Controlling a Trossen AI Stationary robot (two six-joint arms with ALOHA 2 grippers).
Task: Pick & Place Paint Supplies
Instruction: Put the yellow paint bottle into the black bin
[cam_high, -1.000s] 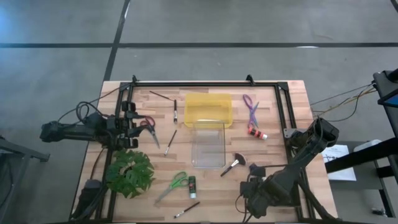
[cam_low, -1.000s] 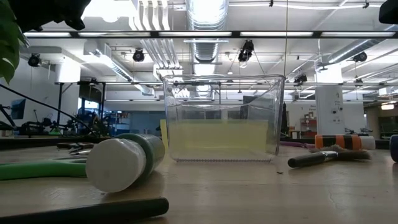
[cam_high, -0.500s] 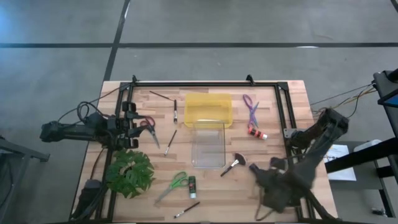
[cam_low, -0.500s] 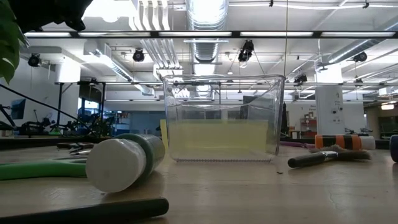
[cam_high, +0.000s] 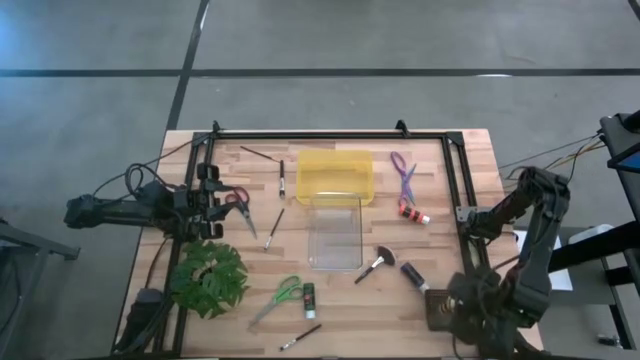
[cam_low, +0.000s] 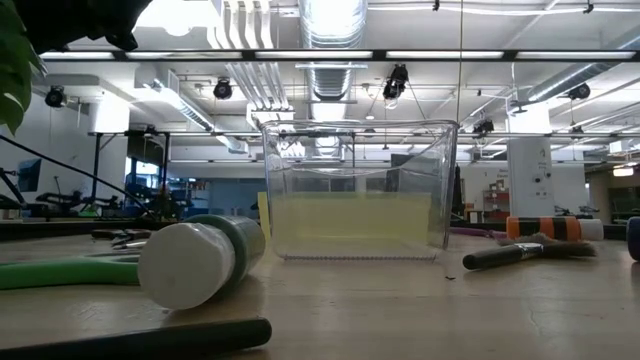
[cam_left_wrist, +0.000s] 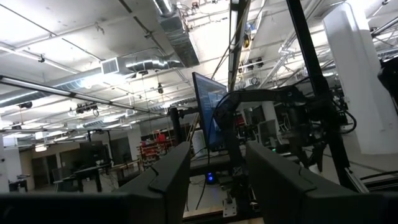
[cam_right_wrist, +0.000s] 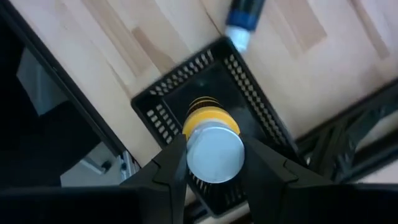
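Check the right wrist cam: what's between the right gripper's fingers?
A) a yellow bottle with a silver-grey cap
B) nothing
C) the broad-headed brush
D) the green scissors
A: in the right wrist view the right gripper is clamped on a yellow bottle with a silver-grey cap, above a small black mesh basket. The green scissors and the broad-headed brush lie on the table.

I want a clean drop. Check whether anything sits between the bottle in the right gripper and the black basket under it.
Nothing visible does. The right gripper, shut on the yellow bottle, hangs directly over the black basket, whose visible floor looks bare. A blue bottle lies outside it, by its rim.
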